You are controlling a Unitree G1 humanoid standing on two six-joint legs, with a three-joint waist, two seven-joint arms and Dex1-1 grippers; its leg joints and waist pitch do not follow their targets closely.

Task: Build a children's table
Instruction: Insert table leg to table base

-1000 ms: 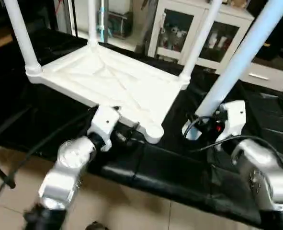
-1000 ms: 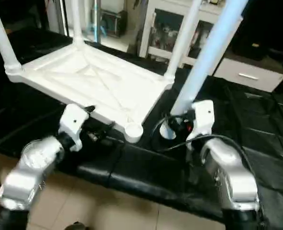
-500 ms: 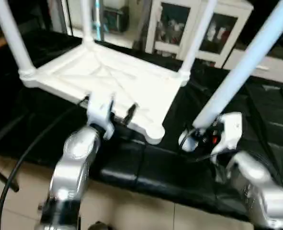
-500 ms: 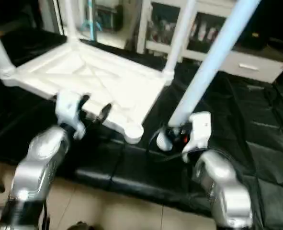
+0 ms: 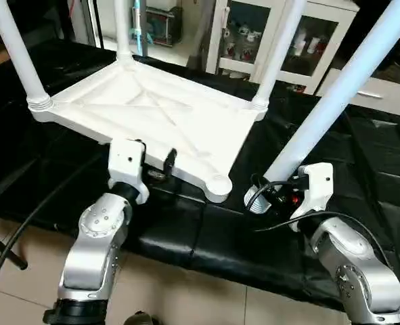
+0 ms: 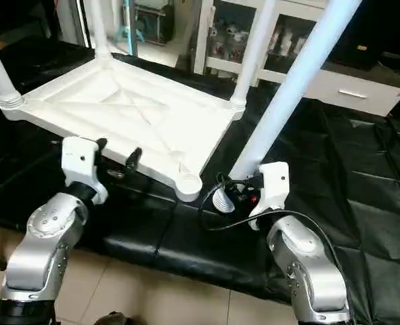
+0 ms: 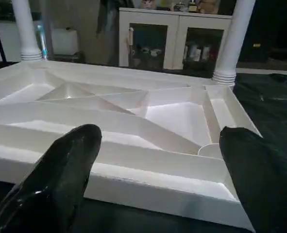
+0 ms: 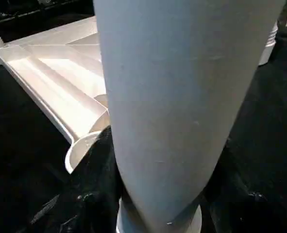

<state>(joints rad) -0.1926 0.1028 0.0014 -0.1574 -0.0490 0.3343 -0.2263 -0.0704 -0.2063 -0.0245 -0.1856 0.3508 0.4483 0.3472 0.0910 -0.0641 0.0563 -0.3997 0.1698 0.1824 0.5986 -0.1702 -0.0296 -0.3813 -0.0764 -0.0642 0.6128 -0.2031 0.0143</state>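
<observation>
The children's table top (image 5: pixel 152 118) lay upside down on the black-cloth work table (image 5: pixel 64 183), its X-ribbed underside facing up. Three white legs stood upright in its corner sockets: the far-left leg (image 5: pixel 122 27), the near-left leg (image 5: pixel 17 54) and the far-right leg (image 5: pixel 274 51). The near-right corner socket (image 5: pixel 218 185) was open, with no leg in it.

The left gripper (image 5: pixel 151 157) sat at the near long edge of the top, its two black fingers (image 7: pixel 60 179) spread wide apart. In the left wrist view the edge of the top ran across between the fingers, and neither finger could be seen touching it.

The right gripper (image 6: pixel 237 193) pinched the fourth leg (image 5: pixel 335 95) near its threaded lower end (image 6: pixel 221 200), with a black finger (image 8: pixel 92 189) on each side of the tube. That leg leaned, its upper part slanting up and away toward the right. Its lower end hung just beside the empty corner socket, to the right of it and apart from it, over the black cloth.

Behind the work table stood a white cabinet with glass doors (image 5: pixel 254 40).
</observation>
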